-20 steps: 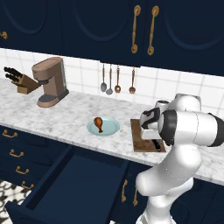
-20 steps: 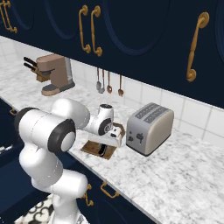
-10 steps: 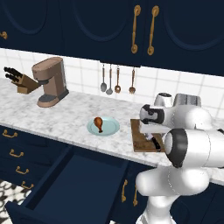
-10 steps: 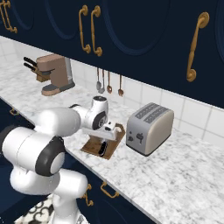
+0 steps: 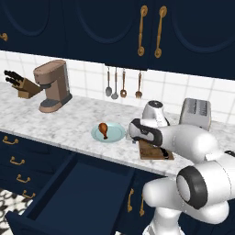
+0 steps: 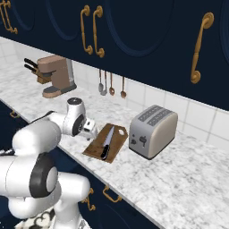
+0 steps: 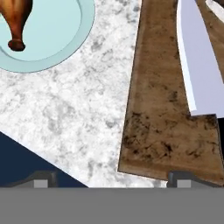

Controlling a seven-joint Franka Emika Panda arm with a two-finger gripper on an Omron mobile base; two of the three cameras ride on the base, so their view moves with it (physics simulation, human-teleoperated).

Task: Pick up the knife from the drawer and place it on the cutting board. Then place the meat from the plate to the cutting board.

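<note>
The knife (image 6: 107,144) lies flat on the cutting board (image 6: 117,149), blade toward the wall, black handle toward the counter's front edge. So, as I judge it, 1 of the 2 jobs is done and the meat (image 5: 103,129) is next. That drumstick sits on the pale plate (image 5: 115,133), just left of the board, with the big navy drawer (image 5: 78,193) hanging open below.

The gripper (image 7: 109,177) hovers over the board's near corner with its fingers spread wide and nothing between them.

The drumstick looks light, firm and rounded, probably a bit slick on its glazed skin. The thin bone end would slip or swing, I'd say; closing across the thick fleshy part looks the surer hold. The plate is shallow, so its rim should not get in the way.
</note>
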